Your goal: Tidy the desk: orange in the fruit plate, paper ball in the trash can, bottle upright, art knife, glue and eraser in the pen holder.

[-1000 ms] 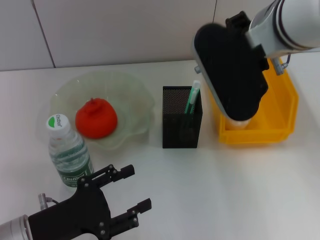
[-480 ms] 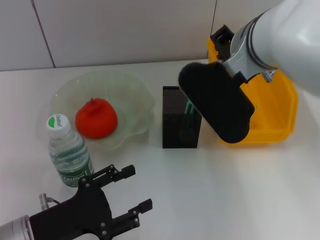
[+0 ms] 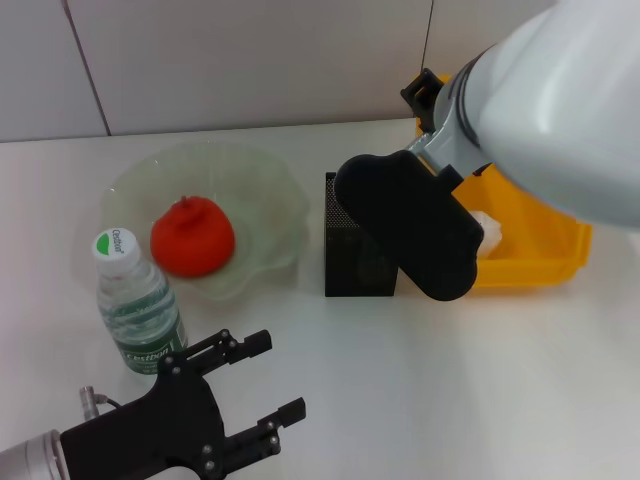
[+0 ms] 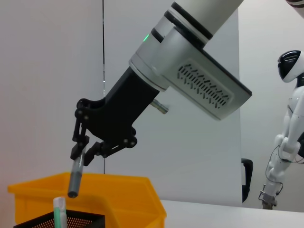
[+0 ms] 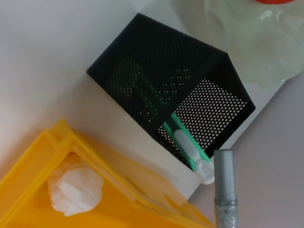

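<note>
My right gripper (image 4: 84, 152) is shut on a grey stick (image 4: 76, 178) and holds it upright just above the black mesh pen holder (image 3: 345, 255); whether the stick is the glue or the art knife I cannot tell. In the head view the right arm's black wrist (image 3: 410, 225) covers the gripper. A green-and-white pen-like item (image 5: 187, 145) stands in the pen holder (image 5: 156, 95). The orange (image 3: 192, 236) lies in the fruit plate (image 3: 135, 180). The bottle (image 3: 138, 305) stands upright. The paper ball (image 3: 488, 230) lies in the trash can (image 3: 545, 255). The eraser is out of view. My left gripper (image 3: 278, 375) is open and empty at the front left.
The fruit plate and the bottle stand left of the pen holder, the trash can right of it. A wall runs behind the desk. Bare white desk lies in front of the pen holder and the trash can.
My right arm has moved left with the grey stick, from over the trash can to over the pen holder. The paper ball in the bin now shows. The left arm has not moved.
</note>
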Controlling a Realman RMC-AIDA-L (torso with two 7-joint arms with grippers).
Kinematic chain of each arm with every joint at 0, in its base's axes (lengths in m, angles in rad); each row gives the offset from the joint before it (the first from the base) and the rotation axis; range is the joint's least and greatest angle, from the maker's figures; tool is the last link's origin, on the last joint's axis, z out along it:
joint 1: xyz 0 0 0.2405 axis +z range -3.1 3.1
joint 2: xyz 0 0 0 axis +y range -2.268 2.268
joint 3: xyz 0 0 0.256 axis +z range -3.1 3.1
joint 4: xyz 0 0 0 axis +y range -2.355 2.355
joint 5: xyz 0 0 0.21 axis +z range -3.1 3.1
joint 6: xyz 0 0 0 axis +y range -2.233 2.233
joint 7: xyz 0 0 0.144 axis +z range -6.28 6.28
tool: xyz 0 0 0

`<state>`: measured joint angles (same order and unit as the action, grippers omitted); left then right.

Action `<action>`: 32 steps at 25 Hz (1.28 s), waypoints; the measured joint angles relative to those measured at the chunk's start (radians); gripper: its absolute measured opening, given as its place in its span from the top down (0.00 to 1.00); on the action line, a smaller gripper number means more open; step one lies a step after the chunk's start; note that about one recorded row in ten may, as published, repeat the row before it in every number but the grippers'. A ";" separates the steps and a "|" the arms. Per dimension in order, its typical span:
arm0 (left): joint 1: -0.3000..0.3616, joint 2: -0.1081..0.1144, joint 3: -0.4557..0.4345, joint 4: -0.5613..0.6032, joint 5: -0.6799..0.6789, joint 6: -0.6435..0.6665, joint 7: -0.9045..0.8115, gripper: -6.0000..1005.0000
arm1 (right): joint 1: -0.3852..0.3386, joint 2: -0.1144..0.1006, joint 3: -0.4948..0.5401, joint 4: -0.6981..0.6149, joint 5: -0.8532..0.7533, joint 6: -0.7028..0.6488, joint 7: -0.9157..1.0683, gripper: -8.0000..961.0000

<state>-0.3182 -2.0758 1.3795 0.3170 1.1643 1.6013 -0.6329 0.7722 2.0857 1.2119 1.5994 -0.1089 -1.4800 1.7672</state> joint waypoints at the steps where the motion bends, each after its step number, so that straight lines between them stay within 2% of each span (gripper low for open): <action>1: -0.001 0.000 0.001 -0.001 0.000 -0.001 0.000 0.29 | 0.006 0.001 -0.002 -0.012 -0.002 0.004 0.001 0.85; 16: -0.004 -0.001 0.003 -0.003 0.000 -0.003 -0.001 0.29 | 0.062 0.005 -0.050 -0.102 0.001 0.041 0.020 0.84; 32: -0.001 -0.003 0.007 -0.003 0.000 -0.004 -0.001 0.29 | 0.079 0.005 -0.104 -0.161 -0.022 0.059 0.066 0.84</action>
<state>-0.3188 -2.0786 1.3867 0.3145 1.1643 1.5968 -0.6336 0.8512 2.0909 1.1082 1.4387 -0.1314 -1.4214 1.8334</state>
